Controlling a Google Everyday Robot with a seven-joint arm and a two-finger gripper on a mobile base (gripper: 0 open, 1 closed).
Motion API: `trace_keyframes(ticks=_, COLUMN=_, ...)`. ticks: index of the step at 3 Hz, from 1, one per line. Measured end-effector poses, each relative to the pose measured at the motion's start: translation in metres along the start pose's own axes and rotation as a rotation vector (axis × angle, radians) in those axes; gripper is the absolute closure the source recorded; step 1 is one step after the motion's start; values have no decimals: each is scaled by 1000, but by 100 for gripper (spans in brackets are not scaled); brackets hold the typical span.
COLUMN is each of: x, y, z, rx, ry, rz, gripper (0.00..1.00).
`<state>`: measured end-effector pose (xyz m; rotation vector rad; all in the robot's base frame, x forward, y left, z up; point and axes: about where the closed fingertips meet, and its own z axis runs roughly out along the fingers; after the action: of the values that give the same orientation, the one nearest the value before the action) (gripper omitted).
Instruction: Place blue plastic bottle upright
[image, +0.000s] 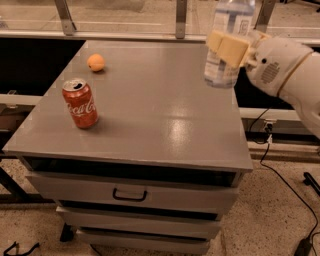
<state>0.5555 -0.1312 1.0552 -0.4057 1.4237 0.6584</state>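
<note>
The robot's single arm (306, 85) enters from the right edge, its white, rounded casing sloping up and leftward to the wrist (270, 62). The wrist housing is bulbous, with a small grille of dots on its side and a tan band behind it. At its left end sits the claw (224, 45), held high in the upper right, over the right rear part of the worktop (150, 110) and clear of its surface. The tan, blocky fingers (233, 49) point leftward and are clamped around the middle of the blue plastic bottle (220, 75), which hangs about upright in their grip.
</note>
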Motion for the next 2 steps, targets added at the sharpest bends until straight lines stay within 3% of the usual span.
trace_keyframes(ticks=2, x=57, y=16, z=-4, rx=75, ry=-9, rz=-164, gripper=100)
